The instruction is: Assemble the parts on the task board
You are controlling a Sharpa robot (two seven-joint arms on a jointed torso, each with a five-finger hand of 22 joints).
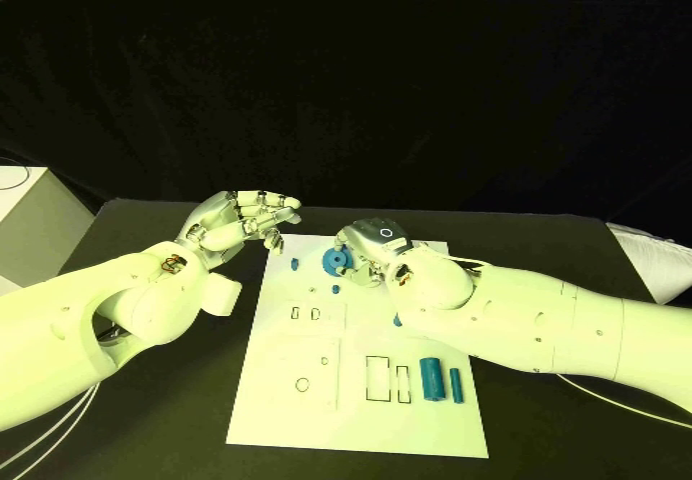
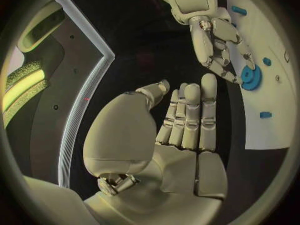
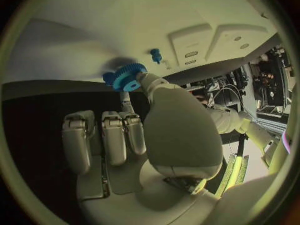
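The white task board [image 1: 361,410] lies in the middle of the table. A blue gear [image 1: 336,262] sits near its far edge. My right hand [image 1: 378,243] is on the gear, pinching it [image 3: 129,77] between the thumb and a finger, with the other fingers [image 3: 103,135] curled in toward the palm. My left hand [image 1: 242,222] hovers off the board's far left corner. Its fingers [image 2: 187,117] are partly bent and side by side, and it holds nothing. Small blue pegs [image 1: 294,264] [image 1: 398,320] stand on the board. Two blue cylinders [image 1: 430,378] [image 1: 456,385] lie near its right edge.
The board carries several outlined slots and recesses [image 1: 378,378] in its near half. Black table [image 1: 159,420] surrounds it on all sides. A pale box [image 1: 22,215] stands at the far left and a white cushion [image 1: 649,260] at the far right.
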